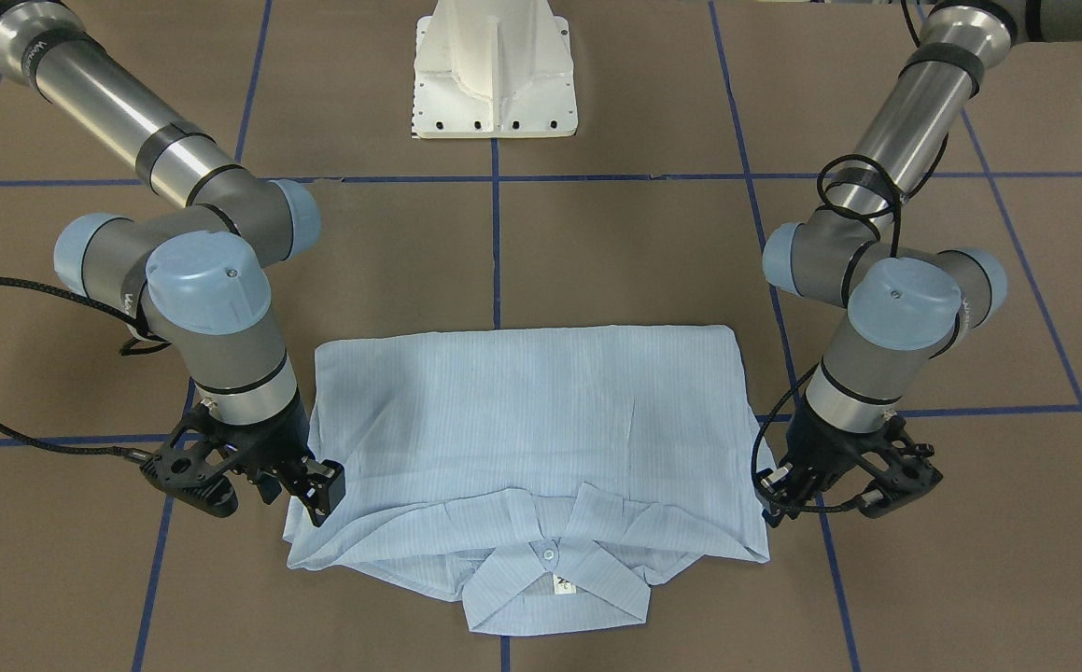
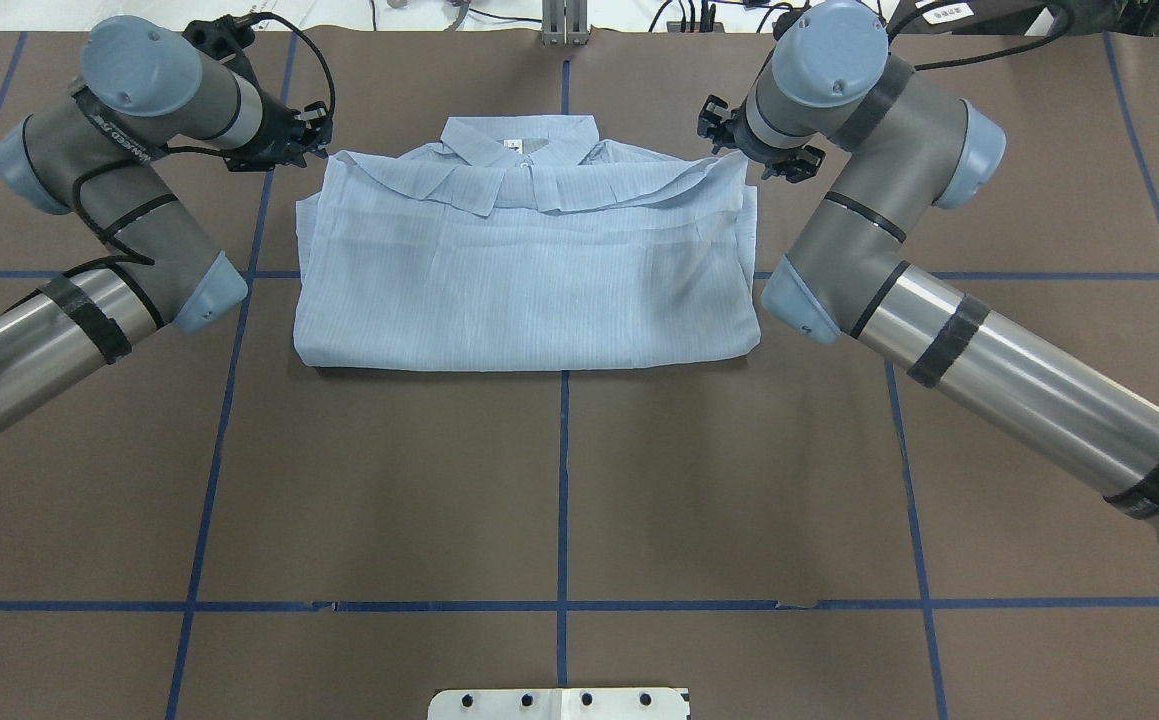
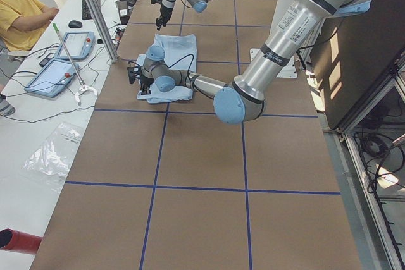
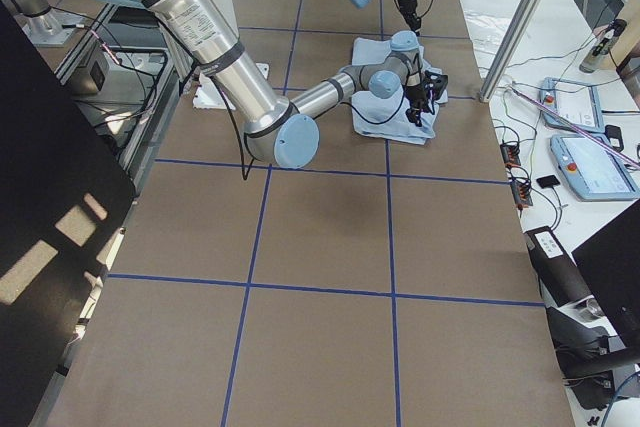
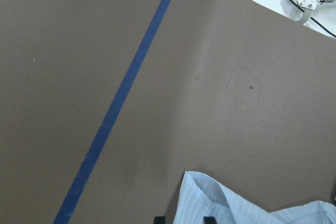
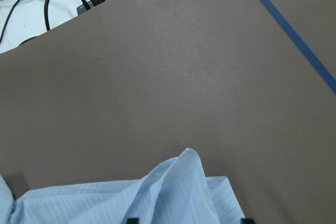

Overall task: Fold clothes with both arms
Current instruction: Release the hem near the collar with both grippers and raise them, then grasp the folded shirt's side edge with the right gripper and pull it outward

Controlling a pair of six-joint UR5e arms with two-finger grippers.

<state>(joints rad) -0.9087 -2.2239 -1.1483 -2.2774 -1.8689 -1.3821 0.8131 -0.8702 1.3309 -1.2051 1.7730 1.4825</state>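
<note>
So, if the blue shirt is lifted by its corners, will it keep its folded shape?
Probably not: the shirt lies in soft wrinkles and a corner bunches upward, so it looks floppy. The cloth seems thin, so likely light. Its folded layers may slide apart.

Brown table – blue tape grid; white bench alongside, cluttered.

My overhead looks down from behind the base; my front camera faces it steeply. Both share the shirt. Side cameras sit far; wrist cameras hug the table.
</note>
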